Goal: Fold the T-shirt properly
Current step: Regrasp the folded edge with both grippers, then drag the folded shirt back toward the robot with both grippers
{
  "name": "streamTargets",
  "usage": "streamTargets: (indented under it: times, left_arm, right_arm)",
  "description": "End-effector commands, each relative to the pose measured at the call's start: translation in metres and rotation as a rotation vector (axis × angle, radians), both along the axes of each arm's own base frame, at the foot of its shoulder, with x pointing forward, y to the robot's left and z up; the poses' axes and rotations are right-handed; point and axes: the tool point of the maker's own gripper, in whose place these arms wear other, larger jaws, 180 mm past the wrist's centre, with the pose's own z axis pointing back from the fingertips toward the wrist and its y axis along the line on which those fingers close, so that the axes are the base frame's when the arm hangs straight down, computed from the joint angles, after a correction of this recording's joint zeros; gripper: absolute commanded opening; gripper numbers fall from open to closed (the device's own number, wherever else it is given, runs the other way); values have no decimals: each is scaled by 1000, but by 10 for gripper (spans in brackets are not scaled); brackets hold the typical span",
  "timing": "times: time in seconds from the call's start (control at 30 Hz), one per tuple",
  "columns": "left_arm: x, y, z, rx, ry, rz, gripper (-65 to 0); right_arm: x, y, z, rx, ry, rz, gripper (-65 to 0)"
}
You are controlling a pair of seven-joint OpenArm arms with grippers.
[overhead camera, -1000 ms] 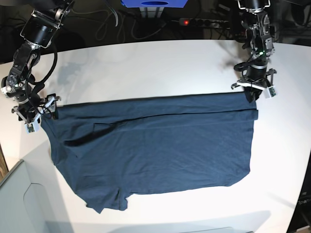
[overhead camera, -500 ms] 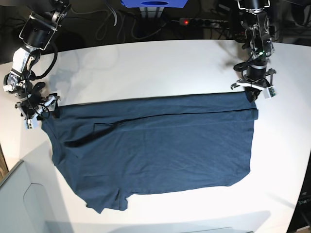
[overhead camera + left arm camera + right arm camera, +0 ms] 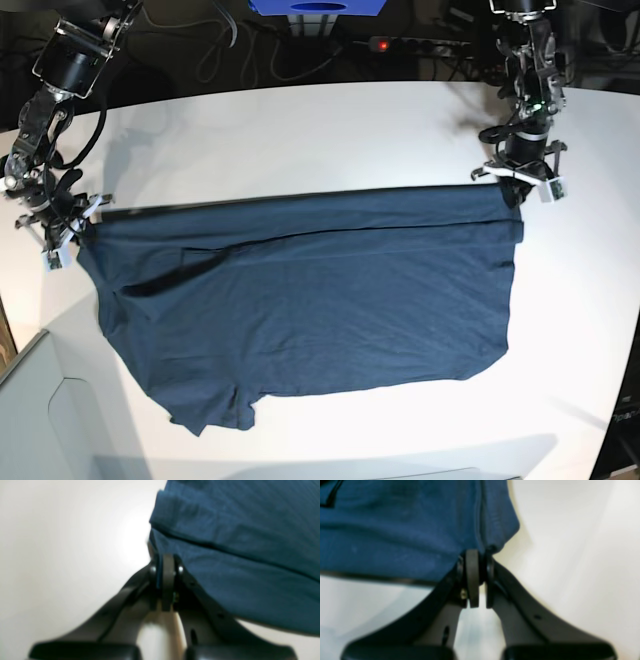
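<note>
T-shirt point(image 3: 320, 300) corners in both hands

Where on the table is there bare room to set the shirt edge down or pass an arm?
Bare table runs wide between the T-shirt far edge and the cables behind. More lies on the base view's right of the shirt, and along the near edge. Crowded: both far corners, pinched by the left gripper and right gripper.

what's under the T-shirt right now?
Only the white table shows around the T-shirt. Its far corners are pinched by the left gripper and right gripper. Anything beneath the cloth is covered.
</note>
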Motion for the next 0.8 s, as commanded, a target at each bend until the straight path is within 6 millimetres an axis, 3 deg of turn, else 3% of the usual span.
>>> streamTargets:
  times: [0.0, 0.3, 0.47, 0.6, 0.77]
  left_arm:
    - [14, 5, 25, 33, -79, -5, -650]
    - [47, -5, 96, 87, -260, -58, -650]
    - [63, 0, 106, 77, -236, -54, -650]
    - [64, 7, 108, 73, -226, -35, -650]
    - [60, 8, 102, 68, -212, -31, -650]
  right_arm:
    - [17, -6, 31, -31, -88, 17, -649]
    - [50, -8, 100, -137, -203, 25, -649]
    - [74, -8, 131, -136, -285, 18, -649]
    - [77, -9, 133, -135, -283, 13, -649]
    - [57, -10, 108, -137, -218, 15, -649]
